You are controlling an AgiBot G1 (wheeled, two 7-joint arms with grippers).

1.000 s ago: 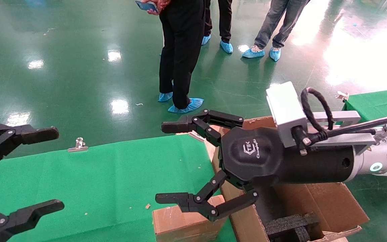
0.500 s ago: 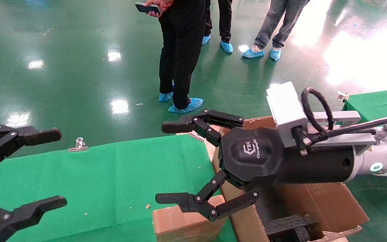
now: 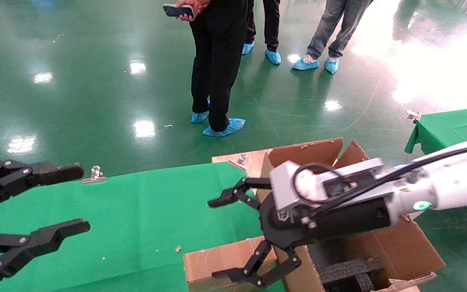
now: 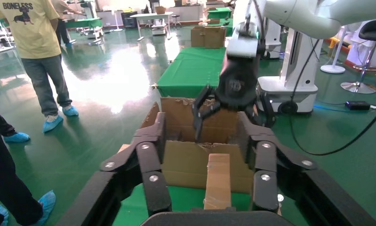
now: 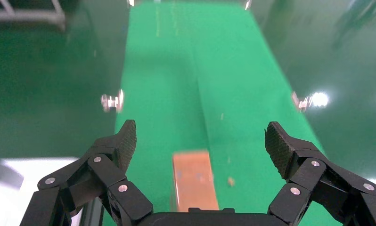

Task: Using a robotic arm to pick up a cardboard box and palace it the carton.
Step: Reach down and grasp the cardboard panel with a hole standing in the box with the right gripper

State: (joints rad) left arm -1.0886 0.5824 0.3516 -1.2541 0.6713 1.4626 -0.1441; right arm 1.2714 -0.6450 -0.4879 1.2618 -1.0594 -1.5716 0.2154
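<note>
At the far left of the head view, the left end effector [image 3: 35, 211] hangs partly open and empty over the green-clothed counter [image 3: 136, 211], well apart from the work; it looks parked. A metal clip [image 3: 94, 174] pins the cloth at the counter's far edge.

Farther right, the cardboard box [image 3: 225, 259] lies flat on the counter at its near edge, its right end just beside the wall of the carton [image 3: 399, 243]. The robotic arm [image 3: 452, 186] reaches in from the right over the carton, and its right end effector [image 3: 221, 239] is wide open with nothing in it, one finger beyond the box and the other at its near side. In the right wrist view the box [image 5: 193, 181] sits between the two fingers, slightly toward one of them.

The step in hand appears to be the approach to grasp. To do it well, centre the box between the fingers, descend until the pads span its sides, avoid catching the carton wall, and then close firmly.
</note>
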